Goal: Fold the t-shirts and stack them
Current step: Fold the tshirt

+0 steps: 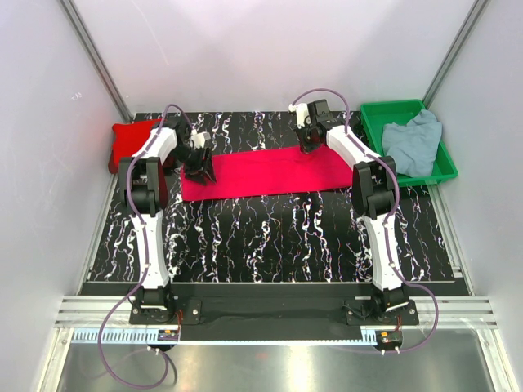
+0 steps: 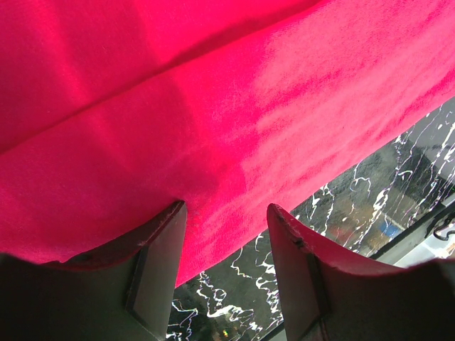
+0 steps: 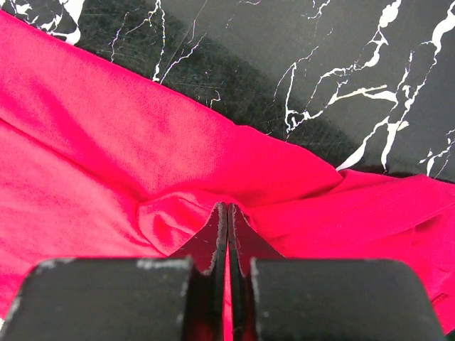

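Observation:
A crimson t-shirt (image 1: pixel 265 171), folded into a long strip, lies across the middle of the table. My left gripper (image 1: pixel 201 168) is at its left end. In the left wrist view this gripper (image 2: pixel 227 238) is open, and the shirt's edge (image 2: pixel 213 128) runs between and beyond its fingers. My right gripper (image 1: pixel 310 144) is at the shirt's far edge. In the right wrist view it (image 3: pixel 227 210) is shut, pinching a bunched fold of the red cloth (image 3: pixel 163 213). Another red shirt (image 1: pixel 131 140) lies folded at the far left. A grey-blue shirt (image 1: pixel 411 143) lies crumpled in the tray.
A green plastic tray (image 1: pixel 447 163) stands at the far right of the table. The table top (image 1: pixel 278 237) is black with white marbling. Grey walls close in on both sides and at the back.

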### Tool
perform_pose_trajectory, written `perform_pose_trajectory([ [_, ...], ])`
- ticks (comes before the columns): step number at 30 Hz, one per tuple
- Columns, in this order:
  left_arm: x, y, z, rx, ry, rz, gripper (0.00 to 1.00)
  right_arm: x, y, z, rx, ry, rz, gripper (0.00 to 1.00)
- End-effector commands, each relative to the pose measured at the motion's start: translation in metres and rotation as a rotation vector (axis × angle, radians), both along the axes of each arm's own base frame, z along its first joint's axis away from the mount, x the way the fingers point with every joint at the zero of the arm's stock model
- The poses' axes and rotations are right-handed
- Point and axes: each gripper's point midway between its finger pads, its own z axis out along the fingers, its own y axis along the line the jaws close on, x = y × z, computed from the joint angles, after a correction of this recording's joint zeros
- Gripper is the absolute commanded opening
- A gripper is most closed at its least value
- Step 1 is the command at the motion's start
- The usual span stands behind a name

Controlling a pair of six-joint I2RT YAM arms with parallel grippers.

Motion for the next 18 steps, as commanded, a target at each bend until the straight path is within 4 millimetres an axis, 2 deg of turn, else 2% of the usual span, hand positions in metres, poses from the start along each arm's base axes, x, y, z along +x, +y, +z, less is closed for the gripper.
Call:
perform_pose_trajectory([
  [1, 0.005, -0.006, 0.017, -0.023, -0.043, -0.004, 0.55, 0.007, 0.002, 0.054, 0.023, -0.104, 0.001, 0.00],
  [10, 0.003, -0.005, 0.015, -0.012, -0.040, -0.008, 0.55, 0.029, 0.020, 0.067, 0.051, -0.171, 0.031, 0.00],
  [15, 0.002, -0.004, 0.015, -0.007, -0.037, -0.006, 0.56, 0.026, 0.046, 0.061, 0.073, -0.169, 0.083, 0.01],
  [16, 0.002, -0.004, 0.016, -0.007, -0.038, -0.006, 0.56, 0.024, 0.051, 0.060, 0.076, -0.166, 0.092, 0.04],
  [17, 0.001, -0.004, 0.016, -0.007, -0.036, -0.005, 0.55, 0.023, 0.055, 0.055, 0.074, -0.157, 0.096, 0.25],
  [18, 0.002, -0.004, 0.016, -0.007, -0.040, -0.006, 0.56, 0.020, 0.062, 0.054, 0.073, -0.157, 0.107, 0.39],
])
